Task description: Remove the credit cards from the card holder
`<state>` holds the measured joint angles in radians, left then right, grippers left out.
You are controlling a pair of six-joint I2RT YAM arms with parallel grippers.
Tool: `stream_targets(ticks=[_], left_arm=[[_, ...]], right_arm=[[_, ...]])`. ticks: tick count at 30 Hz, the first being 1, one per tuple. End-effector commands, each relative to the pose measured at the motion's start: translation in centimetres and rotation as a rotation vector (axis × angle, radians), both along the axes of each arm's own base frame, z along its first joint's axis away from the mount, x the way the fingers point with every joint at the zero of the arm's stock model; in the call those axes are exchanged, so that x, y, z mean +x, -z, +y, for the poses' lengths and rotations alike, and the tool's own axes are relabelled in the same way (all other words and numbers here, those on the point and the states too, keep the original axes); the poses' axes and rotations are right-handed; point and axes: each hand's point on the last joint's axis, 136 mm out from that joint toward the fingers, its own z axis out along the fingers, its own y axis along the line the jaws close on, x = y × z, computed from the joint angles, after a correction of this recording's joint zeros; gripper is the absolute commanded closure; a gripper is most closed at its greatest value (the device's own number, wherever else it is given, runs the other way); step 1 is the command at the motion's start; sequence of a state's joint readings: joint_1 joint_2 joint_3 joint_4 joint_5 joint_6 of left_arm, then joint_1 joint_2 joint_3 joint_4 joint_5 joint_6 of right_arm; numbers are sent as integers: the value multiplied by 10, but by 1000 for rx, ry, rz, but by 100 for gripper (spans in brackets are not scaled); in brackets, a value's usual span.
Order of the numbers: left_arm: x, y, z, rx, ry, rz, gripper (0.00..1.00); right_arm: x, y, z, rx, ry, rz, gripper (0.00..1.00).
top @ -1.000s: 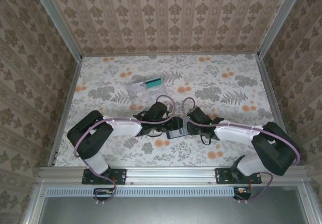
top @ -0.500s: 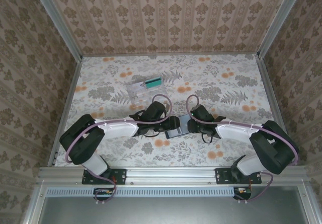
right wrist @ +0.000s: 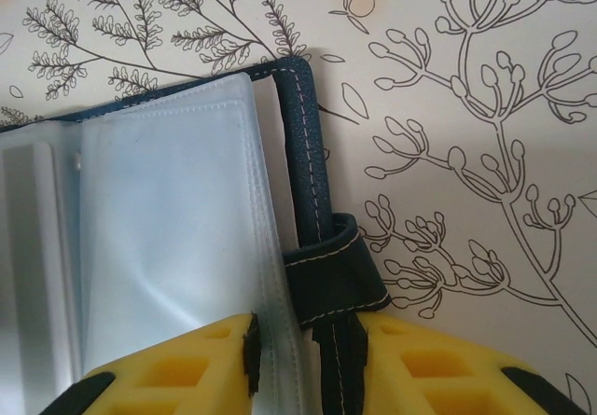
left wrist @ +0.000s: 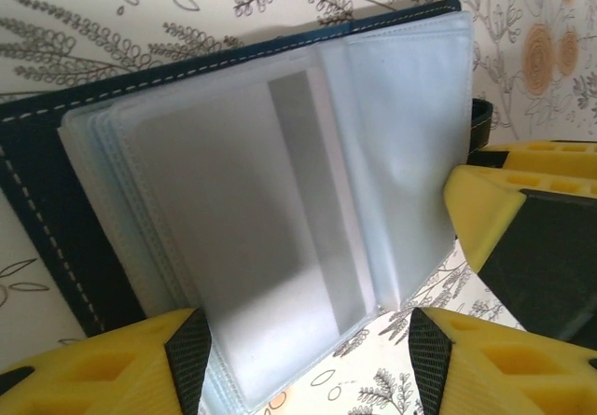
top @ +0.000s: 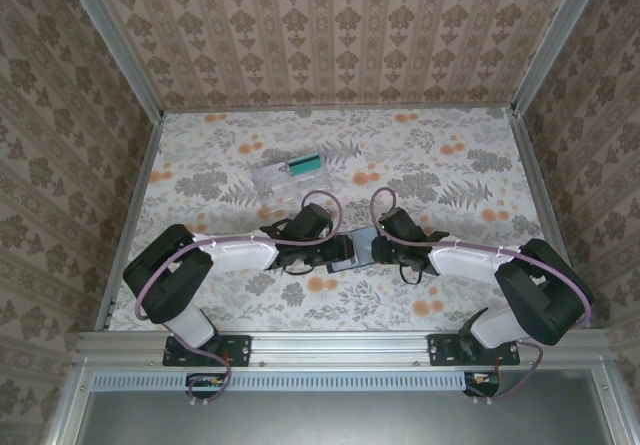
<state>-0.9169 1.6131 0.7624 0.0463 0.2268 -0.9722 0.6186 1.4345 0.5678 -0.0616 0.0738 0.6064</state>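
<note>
Navy holder [left wrist: 37,210] with white stitching, open on the floral worktop [top: 450,165], near the middle, between the two arms. Clear plastic sleeves [left wrist: 401,154] fanned across its inside, with a pale card [left wrist: 233,266] bearing a grey stripe tucked into one of them.

Left fingers [left wrist: 103,368], yellow with black pads, spread partway and straddling one edge of the sleeve stack. One pad against a corner of the stack, the other just clear of the opposite corner, a sliver of worktop between. Not clamped on anything.

Right fingers [right wrist: 438,368], also yellow, part open over the holder's right edge, a gap between them above the outermost sleeve and the navy cover beside the strap loop [right wrist: 336,284]. From the left wrist, one yellow tip visible pressed on that same outer sleeve.

Farther back and to the left, well apart from the holder, a clear box [top: 280,177] with a teal card [top: 305,162] at its far right corner.

Sleeve plastic too cloudy for reading any print on the pale card.
</note>
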Motion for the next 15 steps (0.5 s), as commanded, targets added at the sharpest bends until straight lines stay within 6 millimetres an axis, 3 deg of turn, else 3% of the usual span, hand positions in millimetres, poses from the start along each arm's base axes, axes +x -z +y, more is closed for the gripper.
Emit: stream_targets(ticks=[1,6,15], left_arm=[[2,-4,0,21,-11,-15,38],[1,-4,3,30,-11,-19,38],[3,-10,-15,-45,31,-32,38]], right_arm=[[-18,18,-5,-13,-9,82,66],[-19,19,-5,-13,-9,83,66],[-19,20,-5,-13,-8,86,66]])
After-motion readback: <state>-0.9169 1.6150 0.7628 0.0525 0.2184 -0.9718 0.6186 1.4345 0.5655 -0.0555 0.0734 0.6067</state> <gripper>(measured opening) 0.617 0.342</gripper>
